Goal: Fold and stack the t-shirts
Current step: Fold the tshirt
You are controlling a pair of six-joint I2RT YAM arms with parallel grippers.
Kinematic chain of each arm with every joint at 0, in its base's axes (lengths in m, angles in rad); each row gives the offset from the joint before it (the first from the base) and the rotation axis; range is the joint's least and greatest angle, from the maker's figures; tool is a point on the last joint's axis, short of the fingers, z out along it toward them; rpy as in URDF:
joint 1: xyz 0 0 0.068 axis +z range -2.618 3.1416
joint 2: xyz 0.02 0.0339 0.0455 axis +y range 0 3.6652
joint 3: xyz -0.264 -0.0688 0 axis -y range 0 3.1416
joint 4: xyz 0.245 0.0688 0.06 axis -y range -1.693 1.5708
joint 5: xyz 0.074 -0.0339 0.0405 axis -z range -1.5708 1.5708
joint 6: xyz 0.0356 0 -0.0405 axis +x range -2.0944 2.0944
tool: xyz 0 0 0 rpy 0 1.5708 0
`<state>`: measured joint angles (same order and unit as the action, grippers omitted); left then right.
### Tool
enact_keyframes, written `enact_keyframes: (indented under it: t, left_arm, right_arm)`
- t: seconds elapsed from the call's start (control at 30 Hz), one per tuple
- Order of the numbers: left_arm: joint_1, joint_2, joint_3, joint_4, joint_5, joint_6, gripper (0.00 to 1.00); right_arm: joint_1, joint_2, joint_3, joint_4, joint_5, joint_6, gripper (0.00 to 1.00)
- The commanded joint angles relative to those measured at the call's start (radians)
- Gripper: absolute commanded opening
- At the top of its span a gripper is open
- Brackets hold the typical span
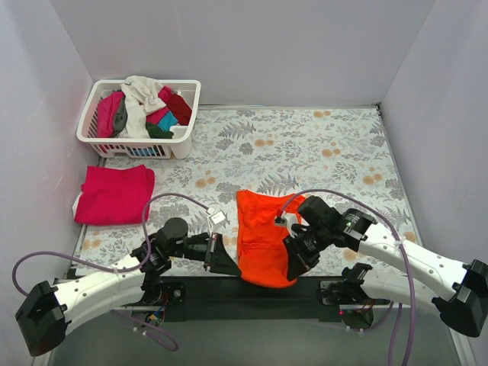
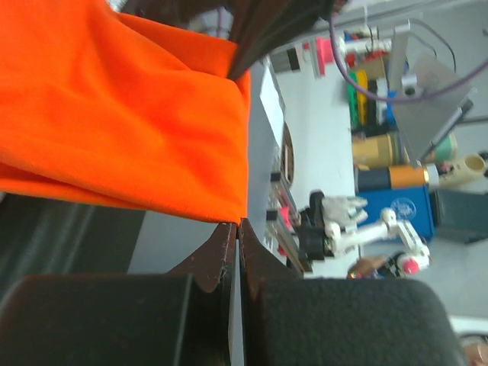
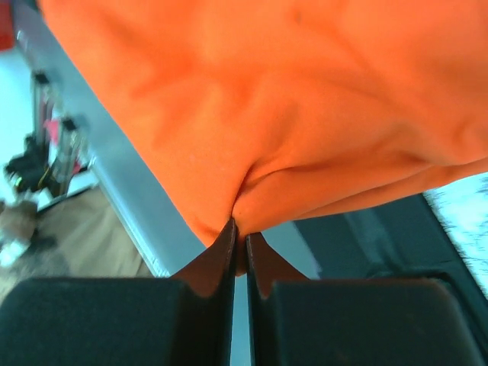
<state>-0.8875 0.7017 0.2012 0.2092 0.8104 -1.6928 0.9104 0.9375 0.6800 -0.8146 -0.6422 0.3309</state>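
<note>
Orange t-shirt [image 1: 261, 232], where is it lying? asks one.

At the near middle of the floral table [image 1: 320, 145], says the other. It is bunched up and lengthwise, and its near end is held up in the air above the black bar at the table's near edge.

Who has hold of it?

Both arms. The left gripper [image 2: 239, 227] is at the shirt's near left edge, its jaws clenched together with a corner of the hem pinched at their tips. The right gripper [image 3: 239, 229] is at the near right side, jaws clamped on a gathered fold of the orange cloth, which puckers into the tips.

And further out?

To the left, well apart from the orange one, a magenta t-shirt [image 1: 114, 194] lies folded flat near the table's left edge, with a bit of white showing under its left side.

Beyond that?

In the far left corner stands a white slatted basket [image 1: 180, 143]. A white t-shirt [image 1: 141, 99] is draped on top of the heap inside, with a dark red t-shirt [image 1: 179, 107] to its right, teal cloth [image 1: 166, 120] below that and more pink cloth [image 1: 109, 113] to the left.
</note>
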Motion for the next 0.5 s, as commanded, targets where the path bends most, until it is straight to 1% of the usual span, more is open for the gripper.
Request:
enact_keyframes:
  t: [0.0, 0.03, 0.1, 0.13, 0.23, 0.47]
  left_arm:
    - [-0.002, -0.007, 0.039, -0.001, -0.157, 0.016, 0.0]
    - [-0.002, -0.002, 0.059, -0.005, -0.181, 0.025, 0.0]
    - [-0.002, 0.008, 0.076, -0.005, -0.253, 0.048, 0.0]
    - [-0.002, 0.018, 0.098, -0.001, -0.267, 0.068, 0.0]
    - [-0.002, 0.057, 0.124, 0.013, -0.336, 0.102, 0.0]
    - [0.007, 0.139, 0.188, 0.064, -0.388, 0.139, 0.0]
  right_arm:
    - [0.004, -0.009, 0.114, -0.006, 0.159, 0.04, 0.01]
    - [0.004, -0.006, 0.128, -0.006, 0.223, 0.042, 0.01]
    - [0.001, 0.006, 0.156, -0.003, 0.268, 0.042, 0.01]
    - [-0.002, 0.009, 0.164, 0.0, 0.315, 0.043, 0.01]
    - [-0.013, 0.02, 0.184, 0.003, 0.38, 0.034, 0.01]
    - [-0.033, 0.026, 0.216, 0.002, 0.44, 0.025, 0.01]
